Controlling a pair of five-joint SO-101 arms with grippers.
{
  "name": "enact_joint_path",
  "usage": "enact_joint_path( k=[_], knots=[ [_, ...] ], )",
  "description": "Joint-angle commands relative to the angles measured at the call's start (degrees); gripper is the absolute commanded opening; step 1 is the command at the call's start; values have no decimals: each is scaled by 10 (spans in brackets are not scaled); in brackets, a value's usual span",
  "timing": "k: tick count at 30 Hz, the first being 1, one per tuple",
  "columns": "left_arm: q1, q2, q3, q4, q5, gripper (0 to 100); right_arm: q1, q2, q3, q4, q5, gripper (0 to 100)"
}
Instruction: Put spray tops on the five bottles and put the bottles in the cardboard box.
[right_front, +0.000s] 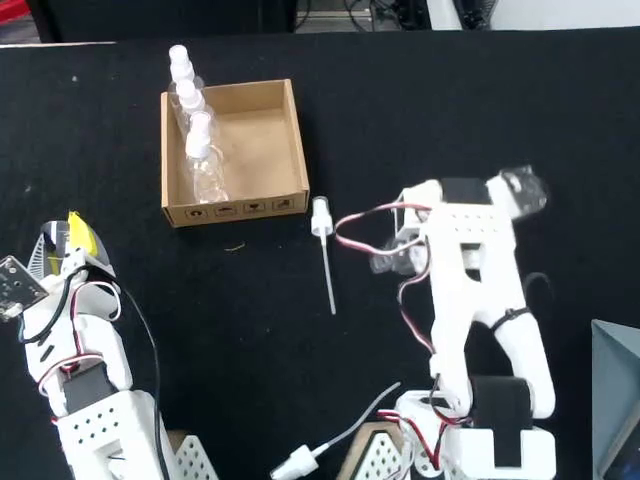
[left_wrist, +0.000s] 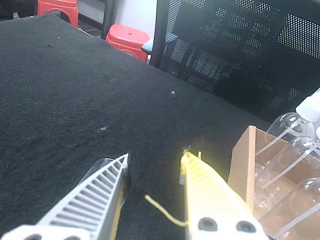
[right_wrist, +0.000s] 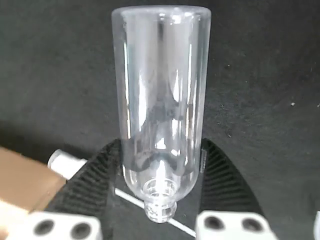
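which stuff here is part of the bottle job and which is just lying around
Job: cardboard box, three capped bottles in it, uncapped bottle in the right gripper, two loose spray tops.
Lying about: mesh chair, red stools.

Illumination is bright, even and diffuse, from overhead. The matte black surface (right_front: 450, 120) reflects little and carries only faint, soft shadows. Vertical glare streaks run along the wall of the clear bottle (right_wrist: 160, 90).
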Motion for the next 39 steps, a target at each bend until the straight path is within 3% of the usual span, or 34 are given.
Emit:
enact_joint_path(
  k=[1, 6, 11, 19, 39],
  knots=[
    [-5, -8, 13, -11, -1, 152, 16, 3, 44, -80, -25, 110],
    [-5, -7, 13, -11, -1, 152, 14, 2, 102, -150, -34, 112],
    [-5, -7, 13, -11, -1, 152, 16, 3, 103, -154, -40, 116],
    [-5, -7, 13, -11, -1, 152, 11, 3, 105, -154, -36, 308],
    [-6, -6, 13, -11, -1, 152, 46, -2, 63, -153, -34, 310]
  ],
)
